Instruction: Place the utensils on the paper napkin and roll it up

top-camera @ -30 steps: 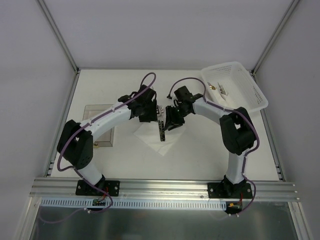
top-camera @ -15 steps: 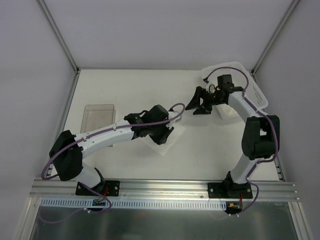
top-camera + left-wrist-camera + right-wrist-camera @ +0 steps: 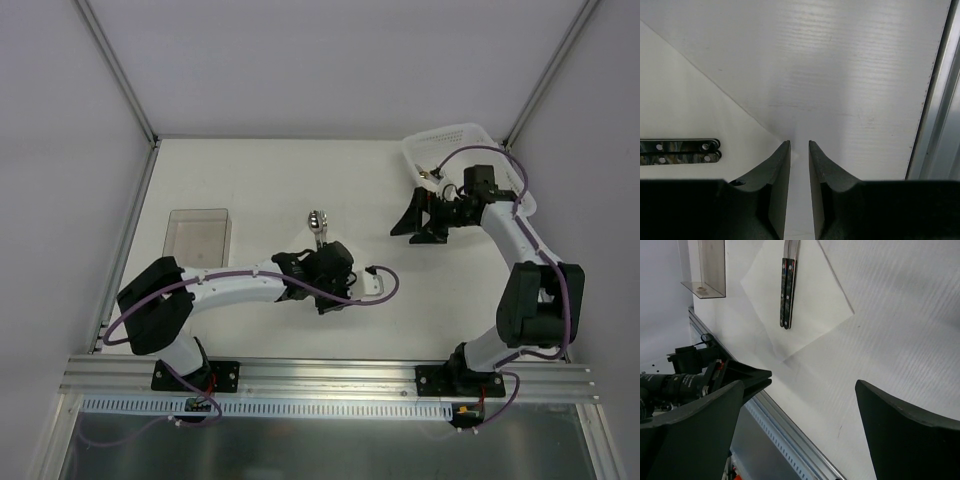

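Note:
A spoon (image 3: 317,219) with a shiny bowl and a black riveted handle (image 3: 787,292) lies on the paper napkin (image 3: 805,305), free of both grippers. In the top view my left arm covers much of the napkin (image 3: 302,243). My left gripper (image 3: 332,305) hangs low over the napkin's near corner (image 3: 715,115). Its jaws (image 3: 799,145) stand a narrow gap apart, and only white surface shows between them. Well to the right, my right gripper (image 3: 418,228) is wide open and empty (image 3: 800,385), in front of the basket. More utensils (image 3: 432,172) lie in that basket.
The white lattice basket (image 3: 455,130) stands at the back right, partly behind my right arm. A clear plastic box (image 3: 198,235) sits at the left. An aluminium rail (image 3: 935,110) runs along the table's near edge, close to my left gripper.
My right gripper let go of the spoon, opened wide and drew back toward the basket. My left arm swung across the napkin to its near corner, and its jaws narrowed.

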